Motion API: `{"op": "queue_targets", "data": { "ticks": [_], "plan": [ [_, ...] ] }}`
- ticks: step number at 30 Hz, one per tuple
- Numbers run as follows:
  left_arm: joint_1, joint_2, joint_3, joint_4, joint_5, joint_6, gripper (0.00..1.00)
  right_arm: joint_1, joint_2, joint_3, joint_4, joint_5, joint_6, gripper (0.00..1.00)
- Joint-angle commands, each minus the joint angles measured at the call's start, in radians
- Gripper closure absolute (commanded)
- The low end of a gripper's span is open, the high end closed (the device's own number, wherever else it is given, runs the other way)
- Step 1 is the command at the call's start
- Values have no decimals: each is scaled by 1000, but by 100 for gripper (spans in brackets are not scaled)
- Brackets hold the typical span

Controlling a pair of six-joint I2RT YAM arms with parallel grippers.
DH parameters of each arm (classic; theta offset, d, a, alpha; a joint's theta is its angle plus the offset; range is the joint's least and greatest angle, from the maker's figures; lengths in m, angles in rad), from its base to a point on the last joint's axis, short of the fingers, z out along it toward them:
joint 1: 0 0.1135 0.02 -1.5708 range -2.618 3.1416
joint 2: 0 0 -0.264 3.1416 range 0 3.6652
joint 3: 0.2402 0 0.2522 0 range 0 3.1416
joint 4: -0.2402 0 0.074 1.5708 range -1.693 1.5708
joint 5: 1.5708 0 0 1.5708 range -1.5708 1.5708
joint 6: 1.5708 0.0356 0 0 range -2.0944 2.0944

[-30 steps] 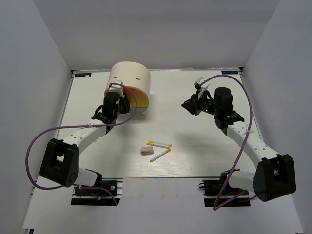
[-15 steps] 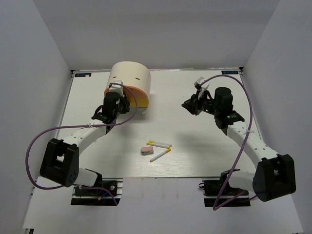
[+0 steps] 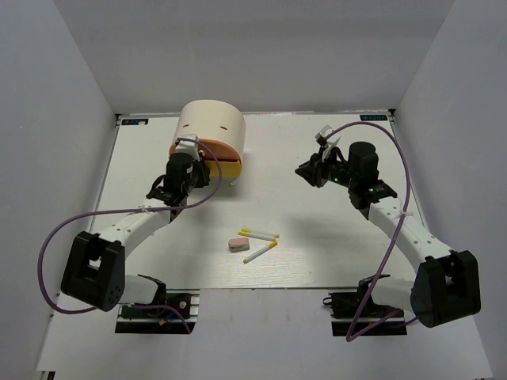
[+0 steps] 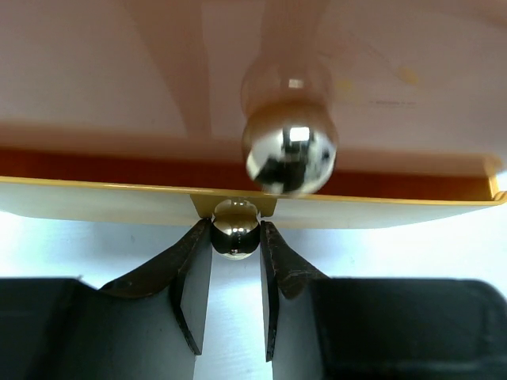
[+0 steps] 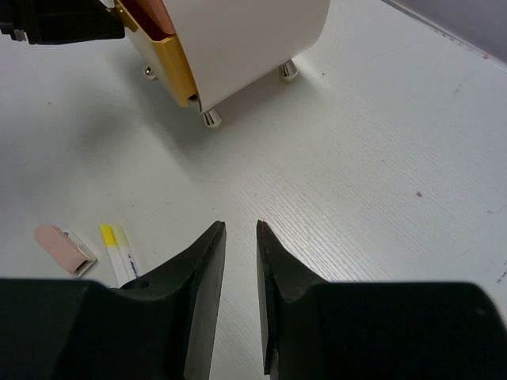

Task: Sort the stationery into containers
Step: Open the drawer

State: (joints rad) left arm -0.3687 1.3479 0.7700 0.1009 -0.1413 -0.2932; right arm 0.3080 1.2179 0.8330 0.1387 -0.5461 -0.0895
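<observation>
Two arms work over a white table [image 3: 333, 253], seen from above, with the left arm [image 3: 131, 226] reaching toward 1 o'clock and the right arm [image 3: 396, 222] toward 11 o'clock. A cream half-cylinder chest [image 3: 211, 127] stands at the table's 11 o'clock on small shiny feet, its flat front facing the arms. Its orange drawer [image 3: 215, 148] sits above its yellow drawer [image 3: 228, 166]; both fronts stand out from the cream shell.

The right pincer [image 3: 307, 172] hangs at 2 o'clock from the table's centre, well apart from the chest. The right wrist view shows its fingers [image 5: 207, 269] only slightly apart, with bare table between them and nothing held.

The stationery lies loose at 6 o'clock from the centre. Two thin white pens [image 3: 259, 234] with yellow tips lie there, the second [image 3: 261, 252] angled just nearer the arm bases. A pinkish eraser [image 3: 238, 243] rests at their 9 o'clock, just beside them.

The left pincer [image 4: 235, 237] is at the chest's front. In the left wrist view it is clamped on the small round knob [image 4: 235, 228] of the yellow drawer, a finger pressed to each side. The orange drawer's knob [image 4: 289, 154] hangs at 1 o'clock from it, untouched.
</observation>
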Motion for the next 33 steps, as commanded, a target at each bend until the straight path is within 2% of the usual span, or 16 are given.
{"op": "queue_targets", "data": {
  "ticks": [1,10,18,25,26,27,28,29,31,33],
  "plan": [
    [-7,-70,-17,3,34,-14,100,-3,-12,-11,47,-11,-9,72],
    [-7,-150,-64,-27,78,-32,100,0,-8,-9,39,-25,-12,72],
    [-7,-179,-104,-47,111,-41,100,0,0,-12,35,-54,-26,67],
    [-16,-208,-124,-66,131,-41,100,8,23,9,-16,-159,-70,51],
    [-16,-208,-124,-66,131,-41,96,8,34,11,-24,-169,-78,46],
    [-16,-208,-124,-66,140,-41,88,14,38,24,-33,-182,-104,44],
    [-16,-208,-124,-75,140,-41,61,17,54,31,-66,-214,-114,42],
    [-16,-208,-124,-75,149,-41,49,20,58,37,-80,-222,-139,40],
    [-16,-217,-124,-93,149,-32,34,32,83,57,-128,-244,-173,40],
    [-16,-217,-115,-104,138,-32,27,37,92,69,-171,-270,-208,39]
  ]
}}
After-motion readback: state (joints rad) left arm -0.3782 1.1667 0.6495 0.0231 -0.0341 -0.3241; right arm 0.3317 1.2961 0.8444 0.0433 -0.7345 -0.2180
